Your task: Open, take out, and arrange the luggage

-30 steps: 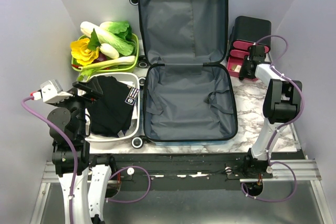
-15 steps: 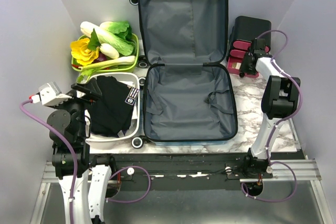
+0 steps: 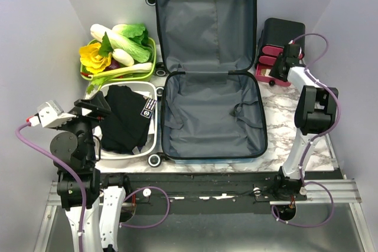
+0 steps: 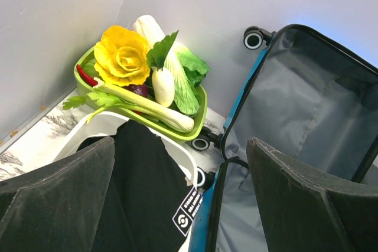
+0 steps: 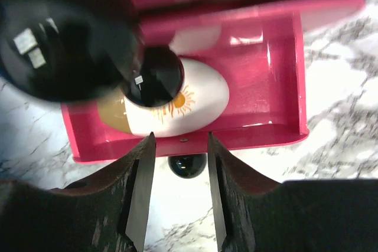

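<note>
The luggage [image 3: 211,116] lies open in the middle of the table, its blue shell and grey lining bare, with the lid [image 3: 207,22] raised behind it. In the left wrist view the luggage [image 4: 307,104] shows at the right. My left gripper [image 3: 94,107] [image 4: 180,146] hangs open over black clothing [image 3: 124,119] in a white basket [image 3: 155,90], holding nothing. My right gripper [image 3: 276,74] [image 5: 180,140] is open at a pulled-out pink drawer [image 5: 283,75]. Its fingers straddle the drawer's black knob [image 5: 188,165] without touching it.
A black box [image 3: 283,30] with pink drawers stands at the right rear. The open drawer holds a white oval object [image 5: 195,101] with a sun print. A green tray [image 3: 152,57] of toy vegetables sits at the left rear, and grey walls close in on three sides.
My right gripper's jaws have widened and it has shifted slightly toward the black box. The left arm has drawn back toward the near left.
</note>
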Controlling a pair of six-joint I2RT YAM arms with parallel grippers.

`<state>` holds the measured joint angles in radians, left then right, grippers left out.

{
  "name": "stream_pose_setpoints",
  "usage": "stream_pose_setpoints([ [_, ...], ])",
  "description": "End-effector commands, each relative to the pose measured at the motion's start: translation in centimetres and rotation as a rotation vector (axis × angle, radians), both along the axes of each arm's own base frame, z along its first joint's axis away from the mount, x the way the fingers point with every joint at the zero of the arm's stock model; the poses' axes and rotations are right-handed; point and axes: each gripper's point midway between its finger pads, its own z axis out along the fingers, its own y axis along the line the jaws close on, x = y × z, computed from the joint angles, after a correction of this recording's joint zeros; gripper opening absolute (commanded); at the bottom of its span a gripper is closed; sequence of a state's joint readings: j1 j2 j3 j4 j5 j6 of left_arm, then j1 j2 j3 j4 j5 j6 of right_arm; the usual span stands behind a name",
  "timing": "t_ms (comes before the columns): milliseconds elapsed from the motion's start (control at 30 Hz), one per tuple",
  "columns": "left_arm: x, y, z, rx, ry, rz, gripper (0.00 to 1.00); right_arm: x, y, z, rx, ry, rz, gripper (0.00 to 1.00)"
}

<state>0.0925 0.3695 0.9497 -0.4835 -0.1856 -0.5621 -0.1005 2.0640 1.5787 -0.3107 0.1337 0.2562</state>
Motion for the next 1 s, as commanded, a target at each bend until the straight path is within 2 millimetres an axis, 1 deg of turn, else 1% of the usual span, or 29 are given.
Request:
stream_pose_setpoints([
  [0,-0.5,0.6,1.0,0.014,-0.012,0.036,0.99,-1.4,0.3,3.2,0.098,-0.154,-0.111,0.49],
  [33,-0.2,0.6,0.9,0.017,-0.005,0.034,0.99,-1.3,0.2,4.4,0.102,-0.209,-0.122,0.49],
  [67,0.1,0.6,0.7,0.018,0.0,0.031,0.99,-1.4,0.2,5.1,0.141,-0.262,-0.175,0.49],
  [100,0.3,0.5,0.7,0.022,-0.002,0.022,0.99,-2.3,-0.1,5.2,0.131,-0.29,-0.196,0.49],
  [167,0.9,0.3,0.5,0.029,0.016,0.01,0.99,-1.7,-0.6,7.1,0.125,-0.383,-0.218,0.49],
  [233,1.4,0.3,0.2,0.028,0.036,0.005,0.99,-0.9,-0.6,8.4,0.107,-0.43,-0.183,0.5],
  [300,1.6,0.2,0.2,0.03,0.034,-0.004,0.99,-1.4,-0.5,8.1,0.14,-0.395,-0.218,0.5],
  [333,1.8,0.2,0.0,0.033,0.04,-0.004,0.99,-2.4,-0.3,7.7,0.166,-0.387,-0.241,0.5],
  [367,1.8,0.2,0.1,0.033,0.037,-0.002,0.99,-3.3,0.3,6.9,0.261,-0.39,-0.311,0.5],
  [433,1.9,0.2,0.4,0.045,0.027,-0.007,0.99,-4.7,0.9,6.0,0.364,-0.425,-0.386,0.49],
  [467,2.1,0.2,0.2,0.047,0.028,-0.008,0.99,-6.1,1.3,4.7,0.455,-0.464,-0.454,0.48],
  [500,2.3,0.2,0.5,0.051,0.019,-0.009,0.99,-6.4,1.4,4.8,0.489,-0.503,-0.466,0.48],
  [533,2.6,0.2,0.3,0.058,0.03,-0.013,0.99,-6.8,1.5,4.6,0.52,-0.522,-0.491,0.46],
  [567,2.7,0.1,0.5,0.066,0.029,-0.017,0.99,-7.2,1.6,4.3,0.567,-0.528,-0.529,0.42],
  [633,3.5,0.0,0.4,0.069,0.048,-0.028,0.99,-7.8,1.7,3.6,0.593,-0.506,-0.566,0.37],
  [667,3.7,-0.2,0.7,0.075,0.049,-0.042,0.99,-8.3,1.7,3.3,0.606,-0.493,-0.591,0.28],
  [700,3.9,-0.3,0.7,0.08,0.049,-0.052,0.99,-9.1,1.5,2.6,0.6,-0.488,-0.617,0.24],
  [733,4.4,-0.5,0.6,0.082,0.058,-0.064,0.99,-9.6,1.2,2.4,0.592,-0.491,-0.634,0.2],
  [800,4.8,-1.1,0.7,0.085,0.053,-0.098,0.99,-10.3,0.7,1.2,0.584,-0.485,-0.684,0.18],
  [833,5.1,-1.2,0.5,0.083,0.063,-0.108,0.99,-10.2,0.5,1.1,0.584,-0.489,-0.696,0.18],
  [900,5.4,-1.4,0.4,0.076,0.064,-0.119,0.99,-9.7,0.7,0.6,0.616,-0.478,-0.717,0.17],
  [933,5.5,-1.5,0.4,0.073,0.068,-0.124,0.99,-8.9,0.7,0.3,0.626,-0.47,-0.724,0.17],
  [967,5.4,-1.5,0.6,0.07,0.064,-0.126,0.99,-8.6,0.8,-0.3,0.646,-0.458,-0.745,0.17],
])
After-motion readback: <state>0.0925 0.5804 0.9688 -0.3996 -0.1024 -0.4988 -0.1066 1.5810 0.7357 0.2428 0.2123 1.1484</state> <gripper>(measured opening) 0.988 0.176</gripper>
